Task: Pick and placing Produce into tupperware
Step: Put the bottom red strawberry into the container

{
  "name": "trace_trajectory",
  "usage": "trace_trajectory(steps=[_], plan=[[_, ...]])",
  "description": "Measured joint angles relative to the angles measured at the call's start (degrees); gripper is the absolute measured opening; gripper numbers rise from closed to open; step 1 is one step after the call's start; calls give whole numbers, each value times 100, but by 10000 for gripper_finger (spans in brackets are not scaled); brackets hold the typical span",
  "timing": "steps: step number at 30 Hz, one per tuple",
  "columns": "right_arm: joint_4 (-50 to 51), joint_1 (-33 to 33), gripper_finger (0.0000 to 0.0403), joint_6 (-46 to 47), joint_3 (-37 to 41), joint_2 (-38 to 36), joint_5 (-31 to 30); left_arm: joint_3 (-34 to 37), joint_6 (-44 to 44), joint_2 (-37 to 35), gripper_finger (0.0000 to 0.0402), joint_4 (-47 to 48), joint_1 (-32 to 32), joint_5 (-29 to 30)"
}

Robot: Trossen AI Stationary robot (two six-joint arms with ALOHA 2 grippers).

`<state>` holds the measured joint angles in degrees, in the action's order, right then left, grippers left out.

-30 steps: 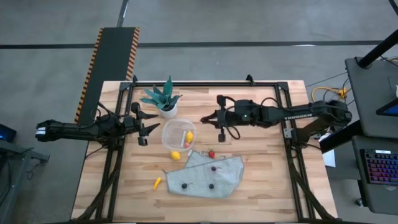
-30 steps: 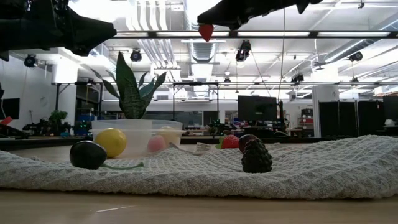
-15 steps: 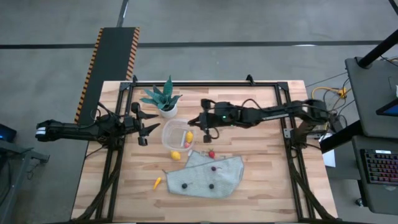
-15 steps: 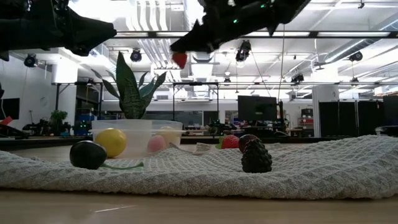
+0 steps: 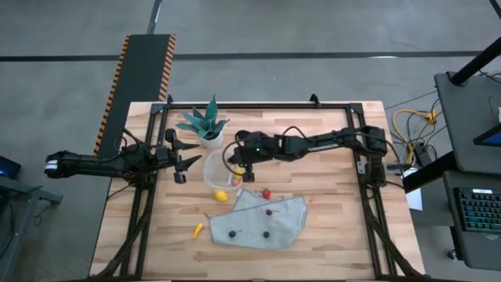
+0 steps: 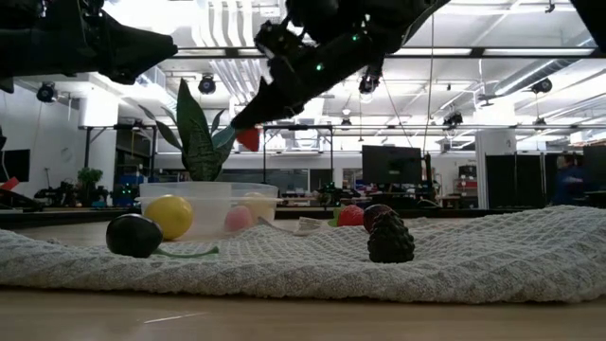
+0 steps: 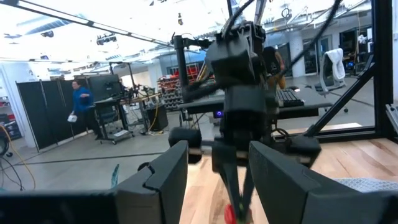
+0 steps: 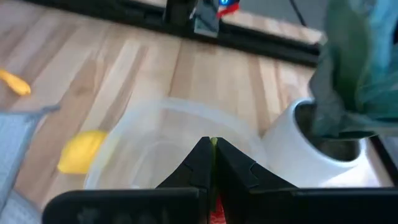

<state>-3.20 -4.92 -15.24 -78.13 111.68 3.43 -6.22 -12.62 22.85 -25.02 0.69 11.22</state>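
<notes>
Right pincer: our right gripper (image 5: pixel 232 163) hangs over the tupperware (image 5: pixel 212 169), squeezed tight on a small red berry (image 6: pixel 248 139). We see the berry at its tip in the low view, up in the air above the tub's rim.
Why it is held there: we think we are holding the berry over the tub so it can drop inside and not bounce onto the table (image 5: pixel 329 211).
Which way the berry points: it is small and round, so we cannot tell its long side. Our fingers point down and forward at the tub, and the berry hangs at the low end.
Left pincer: our left gripper (image 5: pixel 185 162) waits just beside the tub, on the far side from our right arm. Its fingers are apart and hold nothing.
In the tub: a yellow lemon piece (image 5: pixel 238 170) and a pinkish piece (image 6: pixel 239 218) lie inside.
Not in the tub yet: another yellow piece (image 5: pixel 221 196) sits just beside it, a red berry on the table (image 5: pixel 266 193) lies near the cloth (image 5: pixel 290 223), dark berries (image 5: pixel 265 233) lie on the cloth, and an orange carrot piece (image 5: pixel 198 229) is farther off.
Plant: the green plant (image 5: pixel 203 123) in its white pot stands right next to the tub. We should keep clear of it.
</notes>
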Motion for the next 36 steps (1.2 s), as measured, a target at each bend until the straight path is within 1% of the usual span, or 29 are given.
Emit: trace_trajectory(steps=[10,20,36], plan=[[304,-65,8,-25,-207,551,-28,-2,-11,0,157,1,0,0],[308,-225,8,-34,-177,652,-56,-2,-13,0,157,1,-1,-1],[297,-237,8,-35,-199,848,-25,-2,-11,0,157,1,0,-2]])
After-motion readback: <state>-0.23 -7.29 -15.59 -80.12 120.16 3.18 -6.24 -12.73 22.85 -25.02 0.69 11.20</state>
